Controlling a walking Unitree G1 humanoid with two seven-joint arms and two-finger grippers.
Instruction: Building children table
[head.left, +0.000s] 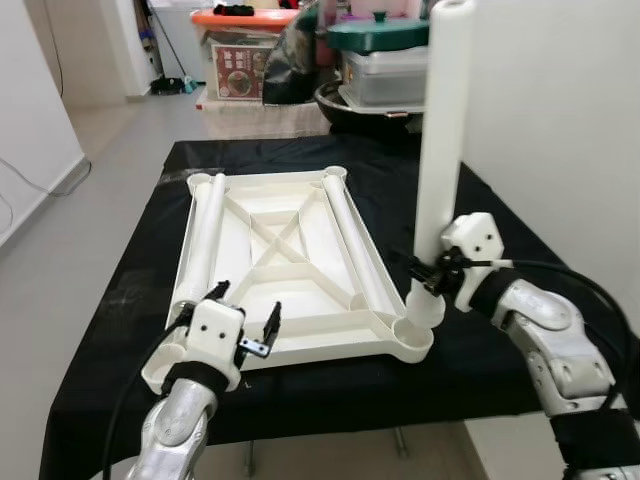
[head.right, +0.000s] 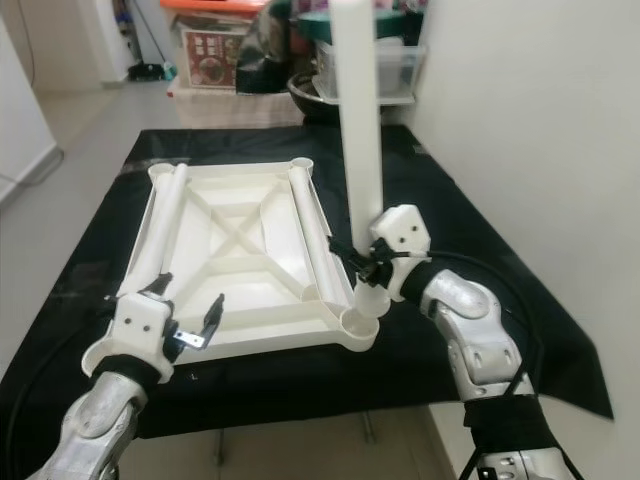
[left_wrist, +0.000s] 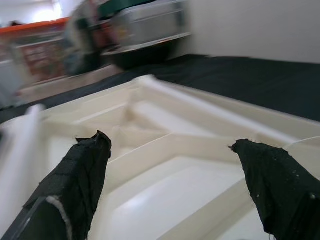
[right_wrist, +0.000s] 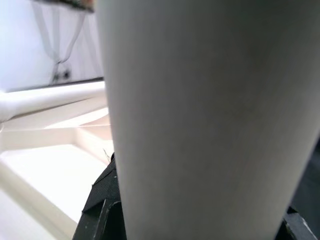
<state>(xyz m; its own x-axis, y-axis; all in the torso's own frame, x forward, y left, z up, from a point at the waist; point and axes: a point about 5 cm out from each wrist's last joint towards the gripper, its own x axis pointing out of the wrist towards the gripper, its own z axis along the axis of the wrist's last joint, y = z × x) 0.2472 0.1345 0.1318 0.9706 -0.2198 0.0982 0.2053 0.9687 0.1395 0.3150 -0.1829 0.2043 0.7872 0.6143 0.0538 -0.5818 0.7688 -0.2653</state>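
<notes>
A black cloth covers the work surface, and on it lies a white plastic tabletop, upside down, its ribbed underside facing up with a cross brace in the middle. Beyond the far edge of the cloth, well away from both grippers, stand storage bins and a lidded pot on the floor and shelf.

A long white leg tube is held upright close to the corner socket nearest the right gripper. The right gripper is clamped around the lower part of this tube. In the right wrist view the tube sits between the fingers.

Two more leg tubes lie flat inside the tabletop: one just ahead of the left gripper along the left rim, the other along the opposite rim, near the upright tube.

The left gripper hovers over the near edge of the tabletop with its fingers spread apart, grasping nothing.
</notes>
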